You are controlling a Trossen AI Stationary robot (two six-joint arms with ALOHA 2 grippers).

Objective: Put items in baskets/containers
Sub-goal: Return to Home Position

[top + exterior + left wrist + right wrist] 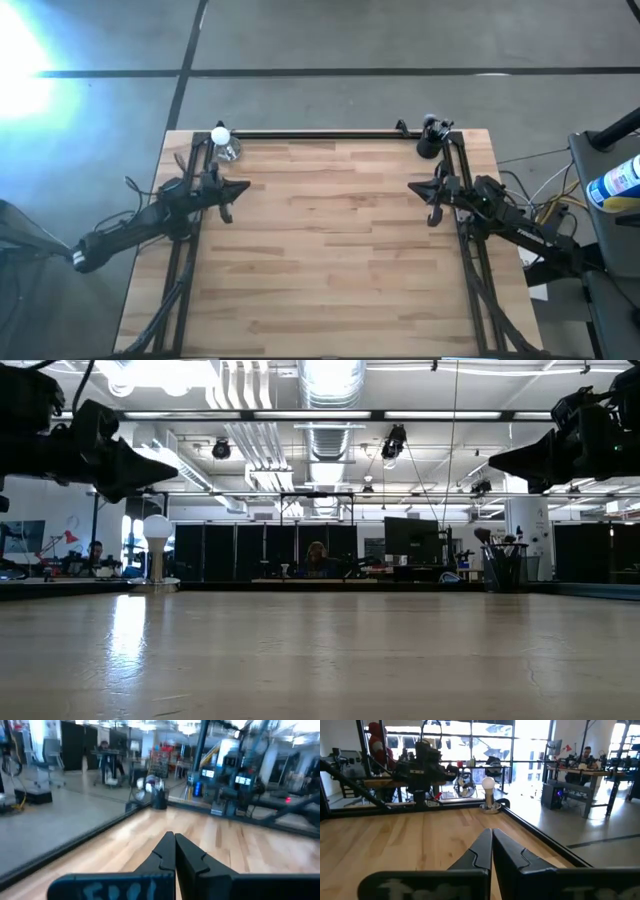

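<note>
Left gripper point(170, 836) and right gripper point(490, 831) hover over the bench point(330, 250), fingers point(160, 859) pressed together, empty; black cup point(159, 800), apparently brush-filled, well ahead of left fingers.

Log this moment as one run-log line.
left gripper: shut, empty, raised at left edge | right gripper: shut, empty, raised at right edge | brushes: in black cup, far right corner

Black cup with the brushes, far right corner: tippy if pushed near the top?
Probably top-heavy: the brushes stand well above the black cup, so a high push may tip it. It looks small and light, so a low push likely slides it on the smooth wooden table.
</note>
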